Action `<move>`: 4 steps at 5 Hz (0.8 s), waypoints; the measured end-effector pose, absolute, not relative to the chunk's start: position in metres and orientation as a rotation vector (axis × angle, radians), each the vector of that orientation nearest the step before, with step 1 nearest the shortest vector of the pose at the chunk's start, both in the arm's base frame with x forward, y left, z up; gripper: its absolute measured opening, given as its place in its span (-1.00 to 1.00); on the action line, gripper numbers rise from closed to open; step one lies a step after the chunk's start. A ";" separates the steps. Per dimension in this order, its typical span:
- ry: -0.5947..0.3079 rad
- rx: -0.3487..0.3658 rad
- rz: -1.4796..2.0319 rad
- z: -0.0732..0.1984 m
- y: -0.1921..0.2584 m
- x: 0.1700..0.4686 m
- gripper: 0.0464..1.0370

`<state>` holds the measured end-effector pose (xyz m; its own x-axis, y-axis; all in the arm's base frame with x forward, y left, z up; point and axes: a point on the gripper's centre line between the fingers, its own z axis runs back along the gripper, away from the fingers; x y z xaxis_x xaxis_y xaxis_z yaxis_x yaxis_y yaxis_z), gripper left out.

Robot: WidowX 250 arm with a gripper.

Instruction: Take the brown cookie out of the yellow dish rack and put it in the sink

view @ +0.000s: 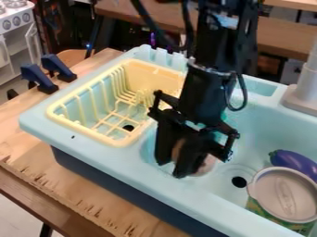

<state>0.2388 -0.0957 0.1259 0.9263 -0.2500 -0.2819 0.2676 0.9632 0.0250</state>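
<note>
The black gripper (171, 169) hangs low inside the left part of the light blue sink basin, just right of the yellow dish rack (80, 127). Right up against it is a rounded brownish-pink thing (206, 167), mostly hidden behind the gripper; whether it is held cannot be seen. A bit of green (223, 121) shows behind the wrist. At the basin's right, a purple eggplant (293, 163) lies beside a grey-white round lid or pan (288, 194), which rests over something green and patterned (266, 214).
The sink's light blue front rim (133, 171) runs diagonally below the gripper. A grey faucet base (302, 98) stands at the right rear. Two dark blue clamps (38, 77) sit on the wooden table (80, 187) at the left. A white toy stove (15, 39) stands farther back.
</note>
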 end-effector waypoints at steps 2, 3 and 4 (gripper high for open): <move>0.271 0.089 -0.216 0.122 -0.093 0.245 0.95; 0.199 0.038 -0.216 0.131 -0.089 0.253 0.94; 0.153 0.006 -0.233 0.144 -0.091 0.253 0.94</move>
